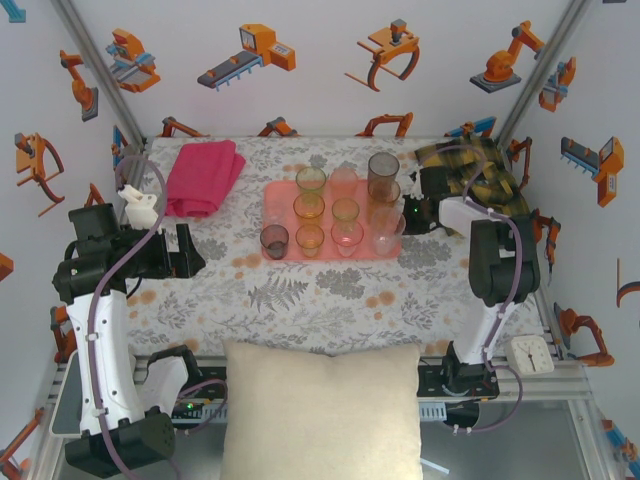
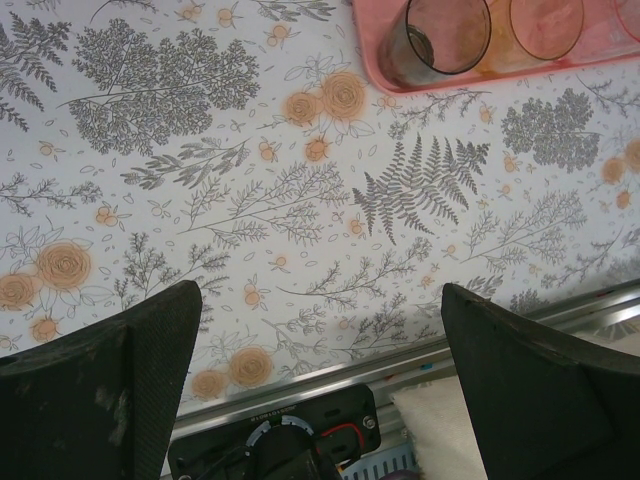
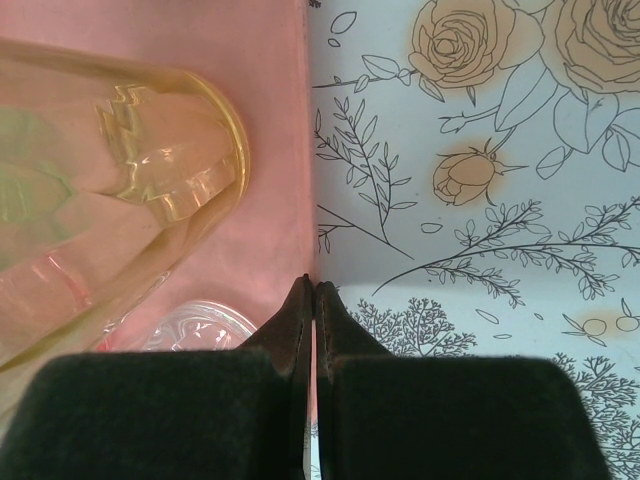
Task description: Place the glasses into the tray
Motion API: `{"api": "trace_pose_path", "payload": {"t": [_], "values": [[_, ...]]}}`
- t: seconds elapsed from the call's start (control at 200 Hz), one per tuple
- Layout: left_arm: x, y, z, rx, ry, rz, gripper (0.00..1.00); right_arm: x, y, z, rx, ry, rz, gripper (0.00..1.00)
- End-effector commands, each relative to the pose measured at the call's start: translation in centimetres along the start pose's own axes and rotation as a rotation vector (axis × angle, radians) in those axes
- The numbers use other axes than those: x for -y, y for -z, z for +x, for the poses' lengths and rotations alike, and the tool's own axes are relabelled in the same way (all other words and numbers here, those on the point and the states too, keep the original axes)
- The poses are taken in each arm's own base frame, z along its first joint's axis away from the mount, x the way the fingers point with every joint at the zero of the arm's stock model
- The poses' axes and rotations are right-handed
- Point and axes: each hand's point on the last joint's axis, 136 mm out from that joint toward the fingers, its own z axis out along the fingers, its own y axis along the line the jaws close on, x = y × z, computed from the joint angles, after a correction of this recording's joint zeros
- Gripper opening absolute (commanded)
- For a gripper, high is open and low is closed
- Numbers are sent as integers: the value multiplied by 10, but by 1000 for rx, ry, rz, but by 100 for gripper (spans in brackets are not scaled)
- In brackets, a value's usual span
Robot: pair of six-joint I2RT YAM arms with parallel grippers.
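Floral tablecloth [image 1: 300,300] covers the table, inside a booth whose walls are printed with orange robot drawings; a folded magenta towel [image 1: 203,175] lies at far left. At centre sits the salmon tray [image 1: 281,205], carrying the glasses [image 1: 310,210] upright in close ranks, with several rims touching or nearly so. A smoky glass [image 2: 445,40] stands in the tray's near left corner. A clear glass [image 1: 385,232] stands at the right rim; whether it is wholly inside cannot be told from above.

The right gripper [image 3: 314,300] has its jaws pressed together on nothing. Its tips are low over the tray's right rim, just beside an amber glass [image 3: 130,200]. The left gripper [image 2: 320,380] hovers over bare cloth near the tray's left side, jaws wide apart and empty.

Judged state: loading looks finished or nearly so.

Hazards:
- A sideways or leftward move of the right gripper at this height would likely strike the amber or clear glass, and in such tight packing one toppled tumbler could knock over its neighbours.
- A downward push on the rim could tilt the tray.
- A low rightward sweep of the left arm could catch the smoky glass at the corner.
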Motion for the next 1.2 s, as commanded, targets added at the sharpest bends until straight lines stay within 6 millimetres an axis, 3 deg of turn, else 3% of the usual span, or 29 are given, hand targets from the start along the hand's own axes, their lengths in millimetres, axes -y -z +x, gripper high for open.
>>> {"api": "trace_pose_path", "payload": {"t": [0.0,0.305,0.726,1.197], "values": [[2,5,-5,17,-3,0,97,10,1,25,-81,-25,62,6],[3,19,-19,30,-41,-24,97,10,15,11,-48,-1,91,22],[3,25,-19,30,-39,-39,97,14,40,-10,29,-28,132,26],[0,25,-14,26,-25,-61,97,48,81,-36,129,-140,208,27]]}}
